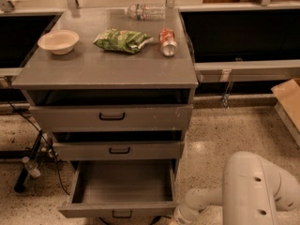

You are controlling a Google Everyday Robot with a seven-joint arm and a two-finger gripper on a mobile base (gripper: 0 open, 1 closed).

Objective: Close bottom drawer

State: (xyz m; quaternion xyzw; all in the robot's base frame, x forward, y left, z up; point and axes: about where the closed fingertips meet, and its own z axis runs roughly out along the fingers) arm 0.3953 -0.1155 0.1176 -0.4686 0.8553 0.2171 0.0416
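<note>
1. The bottom drawer, a plain grey box with a shallow front and a small black bar handle, stood pulled well out, showing its bare floor.
2. The matte grey surface carried a round cream bowl, a crinkled green bag, a can on its side and a clear bottle.
3. The smooth white arm reached toward the drawer's front right corner. The tool lay at the bottom edge, mostly out of view, so I cannot tell its state.

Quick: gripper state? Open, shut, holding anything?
Gripper: whether it is open or shut, or holds anything, cannot be told; it is mostly out of view at the picture's bottom edge, past the arm, right of the open bottom drawer.
</note>
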